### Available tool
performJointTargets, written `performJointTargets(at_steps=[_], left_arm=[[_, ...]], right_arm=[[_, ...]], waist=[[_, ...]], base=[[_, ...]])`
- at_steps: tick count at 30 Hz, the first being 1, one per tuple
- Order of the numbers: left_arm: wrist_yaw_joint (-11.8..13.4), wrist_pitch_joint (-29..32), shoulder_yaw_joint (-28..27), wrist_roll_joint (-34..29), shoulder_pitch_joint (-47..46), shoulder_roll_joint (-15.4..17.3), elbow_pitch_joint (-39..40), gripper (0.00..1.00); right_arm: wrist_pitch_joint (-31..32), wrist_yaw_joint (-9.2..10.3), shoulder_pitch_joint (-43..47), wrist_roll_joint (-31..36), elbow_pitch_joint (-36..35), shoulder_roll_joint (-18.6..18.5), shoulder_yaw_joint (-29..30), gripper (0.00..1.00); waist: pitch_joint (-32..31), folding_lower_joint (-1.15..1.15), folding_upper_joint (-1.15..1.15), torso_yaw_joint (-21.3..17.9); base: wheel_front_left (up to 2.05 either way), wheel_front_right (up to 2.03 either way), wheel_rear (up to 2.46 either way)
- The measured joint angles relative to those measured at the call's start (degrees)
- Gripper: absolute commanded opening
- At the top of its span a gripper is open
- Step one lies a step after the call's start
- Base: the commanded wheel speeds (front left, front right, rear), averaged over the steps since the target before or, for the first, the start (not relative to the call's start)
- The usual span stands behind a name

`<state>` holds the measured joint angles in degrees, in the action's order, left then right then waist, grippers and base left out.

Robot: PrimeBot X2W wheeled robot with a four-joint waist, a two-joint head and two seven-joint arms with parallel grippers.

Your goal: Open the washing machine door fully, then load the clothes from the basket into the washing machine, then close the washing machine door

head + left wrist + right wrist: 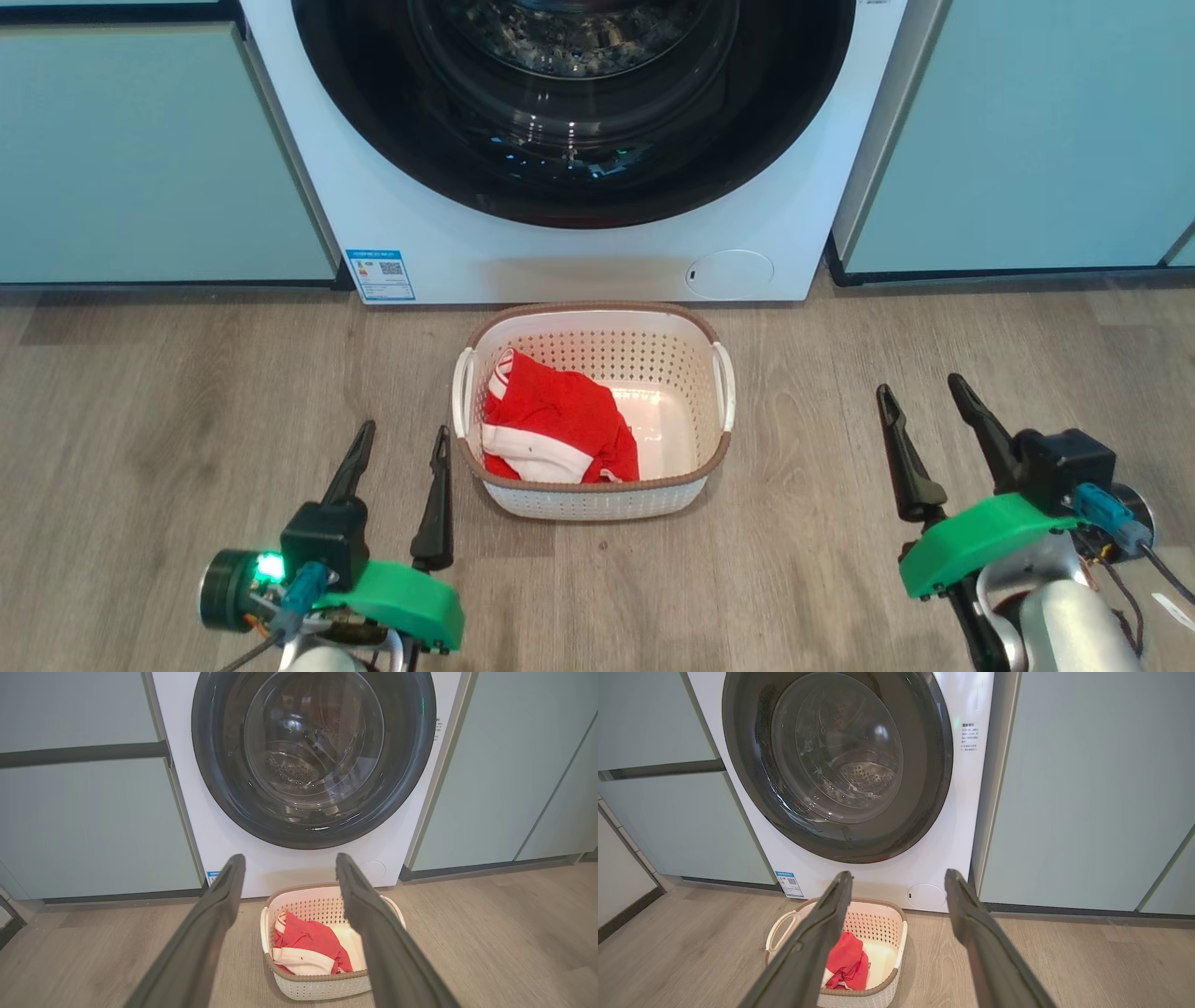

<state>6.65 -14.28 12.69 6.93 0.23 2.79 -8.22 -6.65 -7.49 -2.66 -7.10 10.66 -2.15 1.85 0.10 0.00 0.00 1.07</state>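
You have a floor (140, 420) of grey-brown wood-look planks, their grain running front to back across the near ground. On the far side stand pale teal cabinets with flat, matt fronts: a left cabinet (140, 159) and a right cabinet (1027, 131), well apart. A dark plinth (168, 283) runs along the foot of each, where it meets the floor. A dark horizontal recess (84, 753) splits the left cabinet into upper and lower fronts, and a thin seam (558, 784) divides the right one into two doors. At the far left you can see a white panel (616, 868). The light is soft and even, with faint shadow along the cabinet feet.
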Motion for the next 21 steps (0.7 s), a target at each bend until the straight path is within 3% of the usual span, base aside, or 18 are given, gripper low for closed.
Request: performJointTargets(at_steps=[21], left_arm=[[-0.91, 0.0, -1.26, 1.33, 0.08, 0.0, 1.54, 1.0]], right_arm=[[-0.44, 0.0, -0.07, 0.0, 0.0, 0.0, 0.4, 1.0]], waist=[[0.2, 0.0, 0.0, 0.34]], base=[[0.03, 0.03, -0.06]])
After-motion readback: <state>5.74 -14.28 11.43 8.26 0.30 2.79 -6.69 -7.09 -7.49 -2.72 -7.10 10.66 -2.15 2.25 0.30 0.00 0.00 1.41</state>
